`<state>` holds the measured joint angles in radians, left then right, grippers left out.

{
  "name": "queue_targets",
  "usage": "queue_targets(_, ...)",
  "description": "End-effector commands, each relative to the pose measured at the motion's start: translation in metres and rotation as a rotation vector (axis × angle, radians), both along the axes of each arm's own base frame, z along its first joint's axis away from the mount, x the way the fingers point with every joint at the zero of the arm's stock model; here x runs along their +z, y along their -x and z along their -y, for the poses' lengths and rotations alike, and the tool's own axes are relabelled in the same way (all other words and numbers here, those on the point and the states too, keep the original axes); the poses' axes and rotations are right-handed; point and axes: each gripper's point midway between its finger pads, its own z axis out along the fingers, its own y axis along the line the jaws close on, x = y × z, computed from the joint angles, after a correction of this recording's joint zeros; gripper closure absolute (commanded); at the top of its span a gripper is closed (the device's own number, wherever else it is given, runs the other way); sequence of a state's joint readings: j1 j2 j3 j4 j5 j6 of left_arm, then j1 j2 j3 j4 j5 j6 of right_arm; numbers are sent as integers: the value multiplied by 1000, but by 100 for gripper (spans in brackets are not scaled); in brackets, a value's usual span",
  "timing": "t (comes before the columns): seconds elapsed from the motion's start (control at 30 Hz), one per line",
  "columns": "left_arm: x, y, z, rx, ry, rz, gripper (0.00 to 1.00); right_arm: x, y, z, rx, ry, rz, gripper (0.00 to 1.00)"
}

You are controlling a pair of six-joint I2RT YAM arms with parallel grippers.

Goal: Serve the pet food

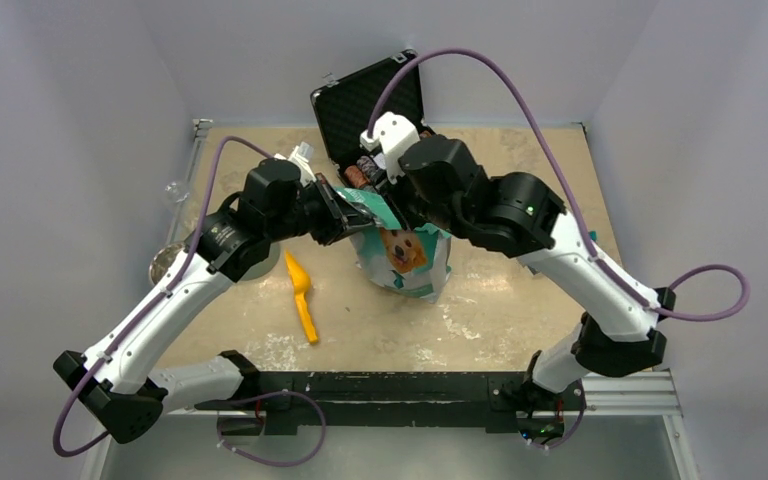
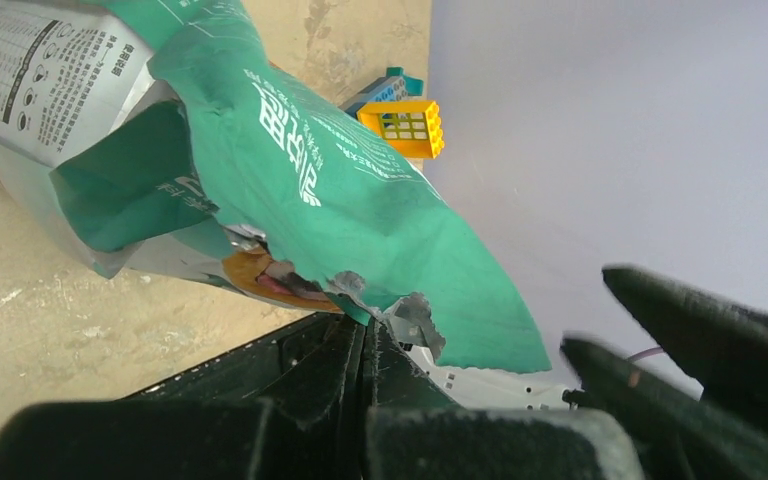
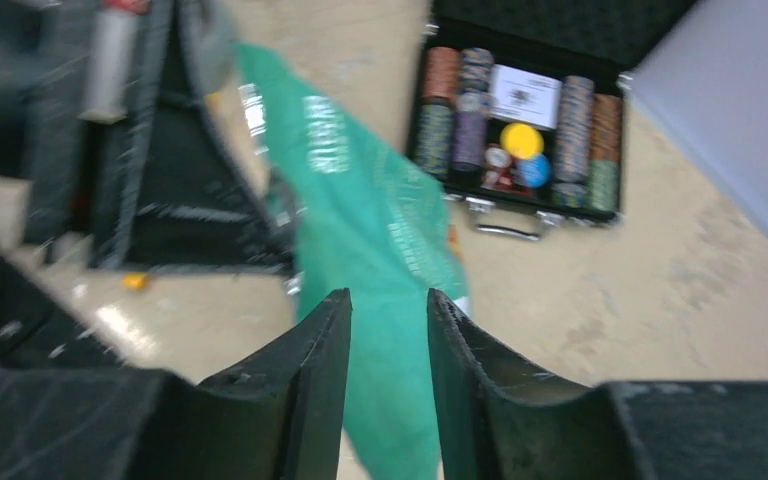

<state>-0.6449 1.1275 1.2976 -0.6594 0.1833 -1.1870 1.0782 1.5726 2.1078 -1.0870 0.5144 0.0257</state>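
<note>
Left hand (image 2: pixel 365 345) is clamped shut on the torn top edge of the teal-green, dog-faced pet food pouch (image 1: pixel 400 255), which stands mid-frame on the beige worktop (image 1: pixel 520 300). Right hand (image 3: pixel 388 300) straddles the pouch's flap, jaws slightly parted. Yellow plastic scoop (image 1: pixel 302 295) lies lower left of the pouch; open black chip case (image 1: pixel 370 100) sits behind, at upper centre.

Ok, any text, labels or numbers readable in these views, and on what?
Nothing reads cleanly.
pouch, green flap: large white characters, tilted, illegible; fine print beside them too small.
pouch, grey panel: printed table, too small.
white card in the chip case: print blurred.
</note>
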Motion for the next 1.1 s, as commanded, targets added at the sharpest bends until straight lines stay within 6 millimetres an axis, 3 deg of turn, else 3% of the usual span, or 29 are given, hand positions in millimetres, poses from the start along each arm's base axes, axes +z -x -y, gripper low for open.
queue_targets(0.0, 13, -5, -3, -18, -15, 109, 100, 3, 59, -29, 309, -185, -210, 58)
queue_targets(0.13, 21, -4, -4, -15, 0, 133, 100, -11, 59, -40, 349, -144, -253, 57)
queue_targets(0.37, 24, -3, -5, -9, 2, 129, 100, -30, 44, -41, 312, -68, -244, 66)
queue_targets(0.57, 23, -2, -8, -2, -14, 117, 100, -32, 23, -26, 180, -28, -184, 66)
queue_targets(0.77, 20, 0, -10, -1, -25, 98, 100, -10, 32, -14, 162, -82, -181, 61)
queue_targets(1.07, 20, 3, -10, -8, -22, 85, 100, -31, 26, -26, 169, -35, -210, 60)
